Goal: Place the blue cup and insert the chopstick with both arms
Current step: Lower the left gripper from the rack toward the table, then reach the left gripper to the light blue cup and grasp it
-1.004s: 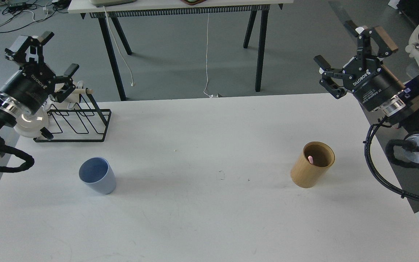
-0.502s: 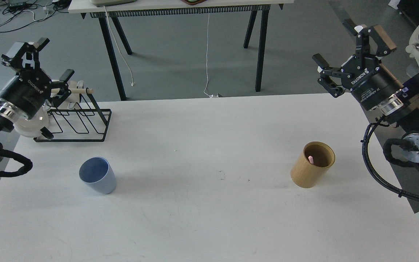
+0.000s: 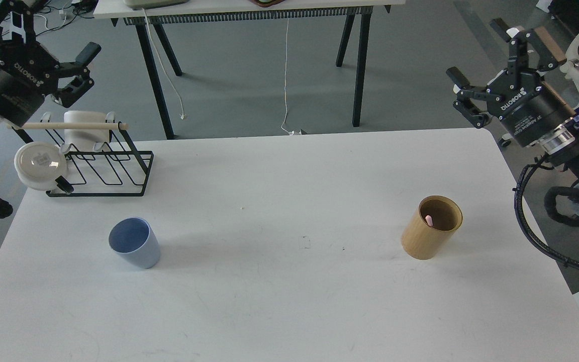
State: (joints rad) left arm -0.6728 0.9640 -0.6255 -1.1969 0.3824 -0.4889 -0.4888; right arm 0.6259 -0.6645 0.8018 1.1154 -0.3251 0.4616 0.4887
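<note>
The blue cup [image 3: 134, 243] stands upright on the left part of the white table [image 3: 289, 301], empty. Only the pink tip of the chopstick [image 3: 428, 219] shows, inside the tan wooden holder [image 3: 431, 227] on the right part of the table. My left gripper [image 3: 43, 30] hovers open at the upper left, above and behind the black wire rack, far from the cup. Off the table's right edge, at the upper right, my right gripper [image 3: 503, 58] is open too, well above and behind the holder. Neither holds anything.
A black wire rack [image 3: 103, 166] with a pale wooden rod [image 3: 68, 125], a white cup [image 3: 82, 128] and a round white lid [image 3: 42, 165] sits at the table's far left corner. Another table's black legs [image 3: 156, 70] stand behind.
The left arm rose and drew back to the upper left, uncovering the rack, white cup and lid. The right gripper shifted slightly right and up. Cup and holder stayed put.
</note>
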